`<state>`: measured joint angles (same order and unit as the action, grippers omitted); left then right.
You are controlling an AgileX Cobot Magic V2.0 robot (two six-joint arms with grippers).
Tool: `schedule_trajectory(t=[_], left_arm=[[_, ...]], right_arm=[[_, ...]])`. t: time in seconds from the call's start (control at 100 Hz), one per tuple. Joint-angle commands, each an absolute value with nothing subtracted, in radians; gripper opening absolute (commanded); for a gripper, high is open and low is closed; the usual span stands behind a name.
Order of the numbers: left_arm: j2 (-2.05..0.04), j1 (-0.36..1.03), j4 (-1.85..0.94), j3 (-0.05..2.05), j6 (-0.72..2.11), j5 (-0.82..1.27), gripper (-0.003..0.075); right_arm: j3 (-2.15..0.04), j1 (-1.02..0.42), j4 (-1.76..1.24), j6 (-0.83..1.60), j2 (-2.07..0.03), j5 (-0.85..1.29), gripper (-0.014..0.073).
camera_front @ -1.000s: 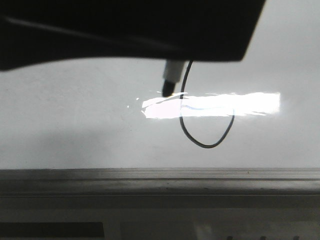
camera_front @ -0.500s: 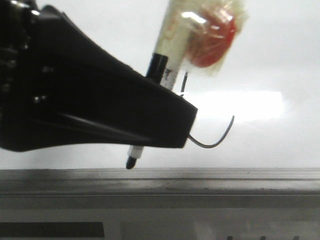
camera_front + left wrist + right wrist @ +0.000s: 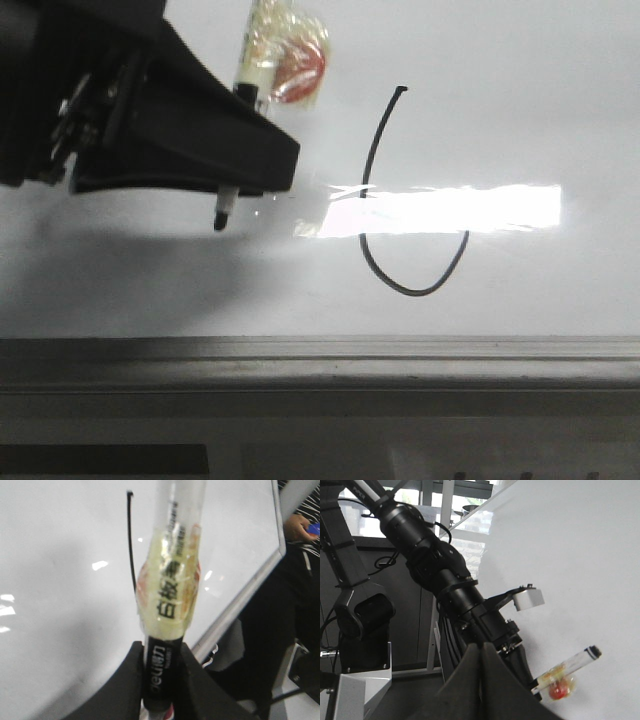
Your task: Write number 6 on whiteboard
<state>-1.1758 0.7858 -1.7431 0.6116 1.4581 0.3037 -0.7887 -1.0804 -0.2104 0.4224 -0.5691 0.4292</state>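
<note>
Now fully uncovered: the number 6 [image 3: 385, 195], half hidden behind the left end effector [image 3: 228, 190] half a second ago. Since then, shifted left and slightly farther, that end effector, with the marker [image 3: 245, 110] tip lifted from near the grey edge strip to well left of the stroke, apart from it.

Drawn as a thin black line on the whiteboard [image 3: 520, 100], right of centre: small tick at the top, long stem curving down, rounded bottom sweeping right and up. Loop not seen closed; upper right part washed out by a bright glare band across the board. In the left wrist view, only the tick and upper stem of the number 6 [image 3: 131, 545] visible, the rest hidden behind the marker [image 3: 170, 590].

Clenched on the marker, the left end effector [image 3: 161, 680], black fingers [image 3: 132, 680] pressing the dark barrel from both sides. Wrapped around the barrel, yellowish tape with a red patch beneath. Mostly a dark, blurred mass in the front view, cropped by the left and top edges.

Right end effector [image 3: 481, 680] with its fingers pressed together, nothing between them. Beyond it, the left arm [image 3: 445, 590] and the taped marker [image 3: 567, 672] over the whiteboard [image 3: 580, 555].
</note>
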Motion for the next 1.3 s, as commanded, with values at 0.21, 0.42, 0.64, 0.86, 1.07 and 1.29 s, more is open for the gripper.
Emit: schedule_trajectory(t=[0.21, 0.42, 0.64, 0.86, 1.07, 1.29], left_arm=[[-1.132, 1.035, -1.832, 0.741, 1.438, -0.252, -0.0021], [-1.135, 1.208, -1.867, 0.742, 1.437, -0.531, -0.002], [-1.191, 1.198, -1.867, 0.74, 1.29, -0.534, -0.002], [-1.215, 1.117, -1.867, 0.74, 1.244, -0.532, -0.002], [-1.241, 1.064, -1.867, 0.74, 1.242, -0.487, -0.002], [-1.308, 1.064, -1.867, 0.737, 1.242, -0.435, -0.002]], right_arm=[[-0.826, -1.08, -0.203, 0.427, -0.57, 0.379, -0.0053], [-0.826, -1.08, -0.195, 0.427, -0.563, 0.377, -0.0053], [-0.826, -1.08, -0.177, 0.427, -0.563, 0.377, -0.0053], [-0.826, -1.08, -0.177, 0.427, -0.563, 0.375, -0.0053], [-0.826, -1.08, -0.181, 0.418, -0.563, 0.369, -0.0053], [-0.826, -1.08, -0.183, 0.418, -0.563, 0.362, -0.0053]])
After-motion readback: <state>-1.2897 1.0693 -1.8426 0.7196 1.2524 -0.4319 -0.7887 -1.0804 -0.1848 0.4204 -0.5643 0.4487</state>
